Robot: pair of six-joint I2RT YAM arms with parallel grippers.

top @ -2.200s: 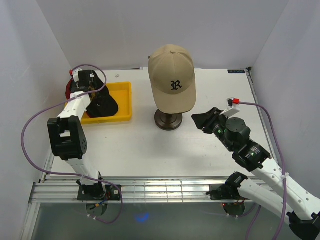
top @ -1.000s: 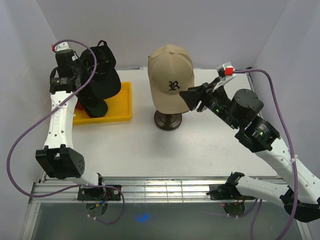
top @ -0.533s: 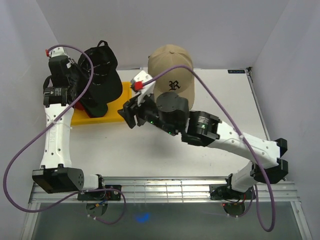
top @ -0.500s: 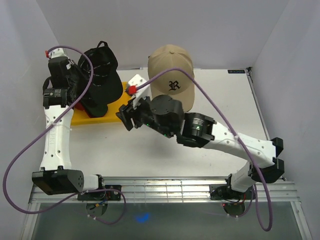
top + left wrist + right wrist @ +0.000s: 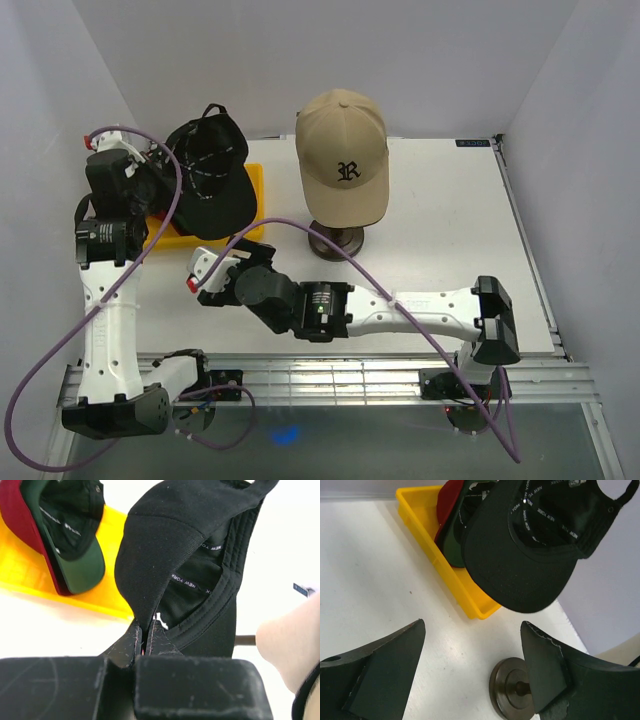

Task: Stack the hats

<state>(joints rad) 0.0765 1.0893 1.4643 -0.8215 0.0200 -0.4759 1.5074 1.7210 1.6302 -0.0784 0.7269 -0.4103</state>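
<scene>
Black fabric hangs over the far-left of the table (image 5: 450,230): a black cap (image 5: 212,180) with "NEW YORK" tape along its inner seams is lifted clear of the yellow tray (image 5: 254,215), its hollow side turned toward the near edge and its strap end highest. The left gripper (image 5: 146,635) is clamped on this cap's crown, its two fingers pressed together with the cloth pinched between them, as the left wrist view shows close up. In the tray below, a dark green cap (image 5: 82,567) lies nested inside a red cap (image 5: 25,515), both hollow side up and pushed toward the tray's far-left end. The right wrist view looks across at the same things from the near side: the black cap (image 5: 520,570) overhanging the tray's wall (image 5: 427,535), with the green cap (image 5: 452,540) and red cap (image 5: 451,500) behind it. A tan cap (image 5: 345,150) with a black "R" on the front sits high at the middle of the table, brim pointing to the near side, above a round dark stand (image 5: 335,238). The right gripper (image 5: 222,280) hovers over bare table to the near-left of that stand, close to the black cap's brim, jaws spread wide and holding nothing, aimed toward the tray
</scene>
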